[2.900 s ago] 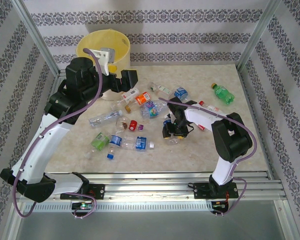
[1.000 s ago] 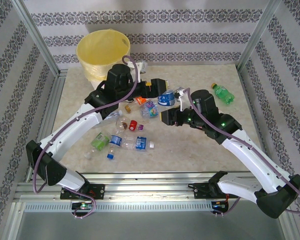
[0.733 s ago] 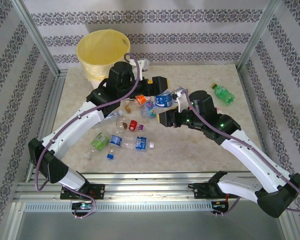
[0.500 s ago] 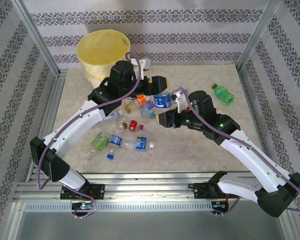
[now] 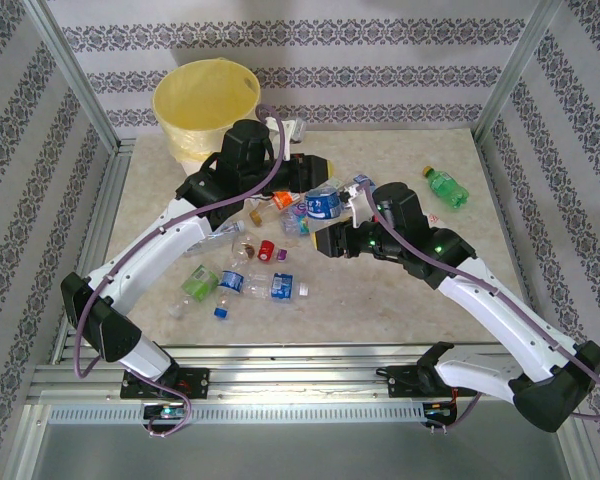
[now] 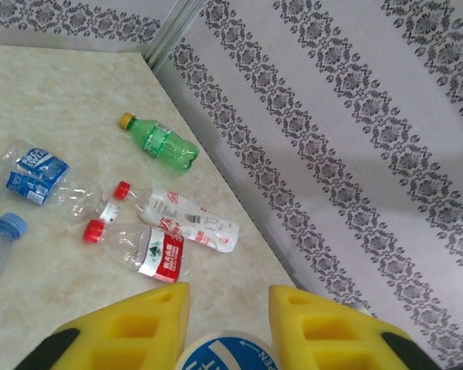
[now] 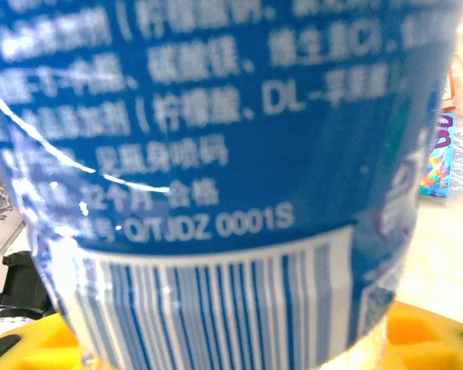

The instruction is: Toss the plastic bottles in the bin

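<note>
Blue-labelled plastic bottle [image 5: 323, 203] hangs over the tabletop [image 5: 380, 300], pinched by both arms. The left gripper [image 6: 228, 324] is clamped on one end, and the right gripper [image 7: 231, 339] holds the body between its yellow pads. This looks like a handover. Next, I judge, the right gripper must let go so the left arm can carry the bottle back to the bin [image 5: 192, 145]. Nothing shows inside the bin's yellow liner from above. Other bottles lie scattered on the tabletop, with a green one [image 5: 446, 187] well apart.

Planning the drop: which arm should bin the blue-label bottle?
Left. Its pincer is shut on the bottle, as is the right pincer, but the left arm sits nearer the bin.
</note>
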Motion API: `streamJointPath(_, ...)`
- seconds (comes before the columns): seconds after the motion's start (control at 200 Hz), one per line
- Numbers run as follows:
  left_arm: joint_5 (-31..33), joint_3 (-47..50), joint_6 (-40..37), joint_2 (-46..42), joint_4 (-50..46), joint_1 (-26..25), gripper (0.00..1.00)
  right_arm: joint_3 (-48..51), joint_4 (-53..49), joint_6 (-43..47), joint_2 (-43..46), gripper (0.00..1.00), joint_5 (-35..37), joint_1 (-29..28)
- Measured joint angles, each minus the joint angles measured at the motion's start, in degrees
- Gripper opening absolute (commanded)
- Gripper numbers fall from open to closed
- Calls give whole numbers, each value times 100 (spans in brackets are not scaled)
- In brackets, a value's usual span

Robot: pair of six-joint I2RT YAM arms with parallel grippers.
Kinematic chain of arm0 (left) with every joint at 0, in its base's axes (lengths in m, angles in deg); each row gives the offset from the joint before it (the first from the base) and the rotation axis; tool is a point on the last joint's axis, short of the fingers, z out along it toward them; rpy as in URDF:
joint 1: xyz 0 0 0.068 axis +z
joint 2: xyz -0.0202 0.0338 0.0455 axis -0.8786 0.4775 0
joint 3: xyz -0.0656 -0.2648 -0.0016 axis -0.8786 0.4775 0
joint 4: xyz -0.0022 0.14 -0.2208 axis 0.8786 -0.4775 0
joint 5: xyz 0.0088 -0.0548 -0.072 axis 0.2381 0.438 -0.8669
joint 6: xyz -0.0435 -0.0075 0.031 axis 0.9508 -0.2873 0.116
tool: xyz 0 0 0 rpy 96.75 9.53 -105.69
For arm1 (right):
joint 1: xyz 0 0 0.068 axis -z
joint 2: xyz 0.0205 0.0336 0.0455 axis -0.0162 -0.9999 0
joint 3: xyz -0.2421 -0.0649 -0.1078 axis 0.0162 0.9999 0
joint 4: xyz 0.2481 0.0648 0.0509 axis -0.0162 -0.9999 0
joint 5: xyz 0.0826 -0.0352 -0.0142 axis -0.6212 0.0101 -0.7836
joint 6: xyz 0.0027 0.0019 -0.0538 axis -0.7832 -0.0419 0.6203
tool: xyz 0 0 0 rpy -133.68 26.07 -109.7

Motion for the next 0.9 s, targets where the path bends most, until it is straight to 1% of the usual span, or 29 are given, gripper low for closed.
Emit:
streamJointPath(0.17, 0, -46, -4, 2, -127, 2, 8, 0, 0, 0, -22, 45, 0, 0)
streamJointPath(0.255, -2, -57, -20, 11, -142, 2, 0, 0, 0, -2, -22, 45, 0, 0)
streamJointPath(0.28, -2, -61, -24, 13, -144, 2, 0, 0, -2, -2, -28, 46, 0, 0)
streamJointPath(0.41, 0, -61, -68, 15, -184, 4, 0, 0, -2, -2, -63, 58, 0, -15)
streamJointPath(0.485, -2, -61, -98, 15, -190, 4, 0, 0, -2, 24, -66, 69, 9, -28)
streamJointPath(0.555, -2, -63, -127, 15, -190, 4, 0, 0, -7, 31, -68, 77, 39, -35)
streamJointPath(0.63, 0, -63, -162, 15, -264, 4, 0, 0, 4, 33, -61, 88, 107, -35)
streamJointPath(0.674, 2, -63, -201, 15, -313, 4, 0, 2, 7, 0, -52, 92, 173, -35)
streamJointPath(0.764, 28, -87, -286, 15, -450, 4, 0, 37, 44, 11, -13, 98, 262, -35)
streamJointPath(0.899, 116, -190, -387, 15, -654, 7, 0, 107, 96, -7, 70, 98, 330, -35)
